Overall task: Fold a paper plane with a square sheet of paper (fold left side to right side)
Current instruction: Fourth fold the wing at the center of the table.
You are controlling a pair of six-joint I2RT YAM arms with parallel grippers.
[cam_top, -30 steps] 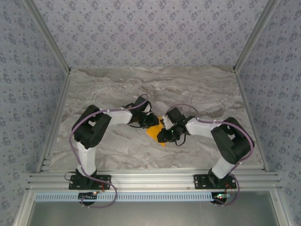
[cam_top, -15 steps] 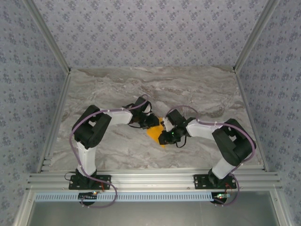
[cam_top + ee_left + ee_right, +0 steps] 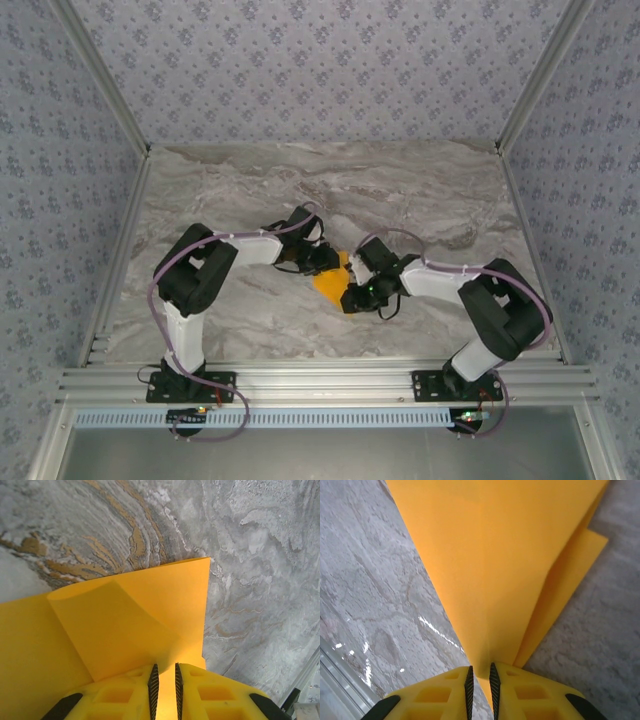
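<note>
The square sheet of paper (image 3: 328,284) is orange-yellow, partly folded, and lies at mid-table between the two arms. My left gripper (image 3: 322,260) is at its far left side and pressing on it, part open. In the left wrist view the paper (image 3: 125,630) shows a diagonal folded flap, and a fold runs between the narrow jaws of the left gripper (image 3: 164,672). My right gripper (image 3: 352,297) is at the paper's near right end. In the right wrist view the paper (image 3: 500,565) tapers to a point between the slightly open fingers of the right gripper (image 3: 480,672), with a lower layer showing on the right.
The marble-patterned table (image 3: 240,190) stretches round the paper. Metal frame rails (image 3: 320,380) run along the near edge, and patterned walls stand at the back and both sides.
The right gripper has narrowed a little at the paper's near end and slid slightly toward the near side, its elbow swinging right. The left arm has stayed in place, still pressing on the paper.
</note>
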